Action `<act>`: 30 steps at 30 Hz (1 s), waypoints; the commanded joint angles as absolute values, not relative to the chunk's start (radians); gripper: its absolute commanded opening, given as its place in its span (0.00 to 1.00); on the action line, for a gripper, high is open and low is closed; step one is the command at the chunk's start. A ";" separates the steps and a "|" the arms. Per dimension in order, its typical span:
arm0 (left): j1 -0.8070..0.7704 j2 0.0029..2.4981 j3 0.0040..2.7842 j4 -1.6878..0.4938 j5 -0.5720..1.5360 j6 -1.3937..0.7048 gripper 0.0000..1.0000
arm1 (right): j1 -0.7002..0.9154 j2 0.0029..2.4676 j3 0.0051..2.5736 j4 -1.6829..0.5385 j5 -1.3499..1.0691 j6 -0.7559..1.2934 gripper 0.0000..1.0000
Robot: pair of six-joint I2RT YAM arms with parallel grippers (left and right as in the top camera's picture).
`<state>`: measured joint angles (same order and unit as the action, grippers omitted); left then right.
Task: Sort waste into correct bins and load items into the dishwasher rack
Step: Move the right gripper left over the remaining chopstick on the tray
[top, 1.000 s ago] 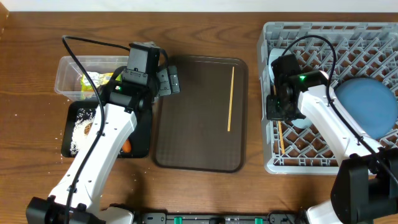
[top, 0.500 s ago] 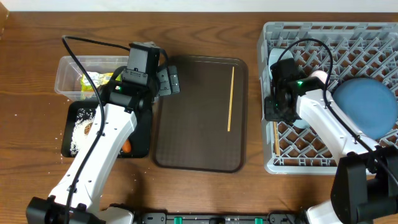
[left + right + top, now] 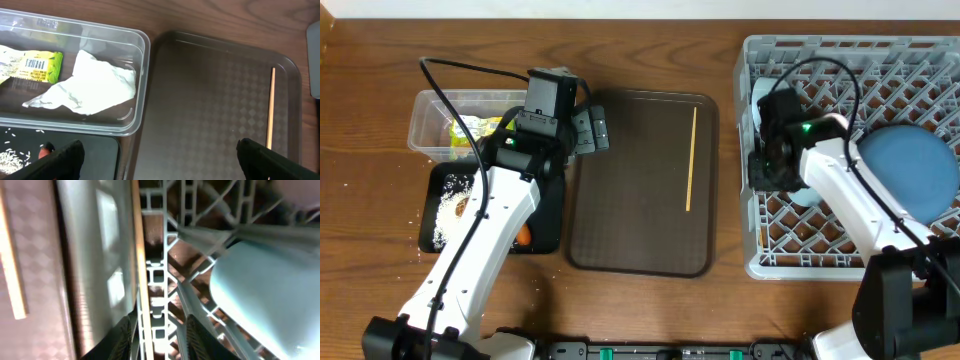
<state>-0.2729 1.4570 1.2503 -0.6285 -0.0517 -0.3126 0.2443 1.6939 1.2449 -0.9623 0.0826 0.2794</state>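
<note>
Loose chopstick (image 3: 691, 160) on the brown tray (image 3: 630, 210), frame centre — long axis top-to-bottom — just left of the spread right claw (image 3: 159, 340) at the rack's (image 3: 840, 48) left edge; left claw (image 3: 160, 152), also spread, slightly farther.

Robot lab bench staged as a kitchen dish-clearing station

Two robot arms (image 3: 490, 215) with loose black cables (image 3: 450, 100) stand at a plain wooden table (image 3: 650, 40); on it sit kitchen props: a grey dishwasher rack (image 3: 920, 60), a brown serving tray (image 3: 630, 200), a clear tub (image 3: 425, 125) and a black tray (image 3: 545, 225) holding food scraps.
</note>
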 commanded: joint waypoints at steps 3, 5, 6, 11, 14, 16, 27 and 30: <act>-0.274 1.459 1.259 -0.633 -0.052 -0.300 0.98 | 0.257 1.653 1.451 -1.018 -0.003 0.278 0.35; -0.274 1.459 1.259 -0.633 -0.052 -0.300 0.98 | 0.271 1.649 1.501 -1.018 -0.052 0.309 0.35; -0.274 1.459 1.259 -0.633 -0.052 -0.300 0.98 | 0.276 1.649 1.513 -1.013 -0.062 0.327 0.34; -0.274 1.459 1.259 -0.633 -0.052 -0.300 0.98 | 0.319 1.654 1.519 -0.939 -0.065 0.467 0.31; -0.274 1.459 1.259 -0.633 -0.052 -0.300 0.98 | 0.373 1.659 1.504 -0.869 -0.060 0.474 0.41; -0.274 1.459 1.259 -0.633 -0.052 -0.300 0.98 | 0.410 1.662 1.495 -0.824 -0.061 0.475 0.54; -0.274 1.459 1.259 -0.633 -0.052 -0.300 0.98 | 0.525 1.687 1.477 -0.685 -0.060 0.474 0.99; -0.274 1.459 1.259 -0.633 -0.052 -0.300 0.98 | 0.527 1.687 1.477 -0.669 -0.034 0.474 0.80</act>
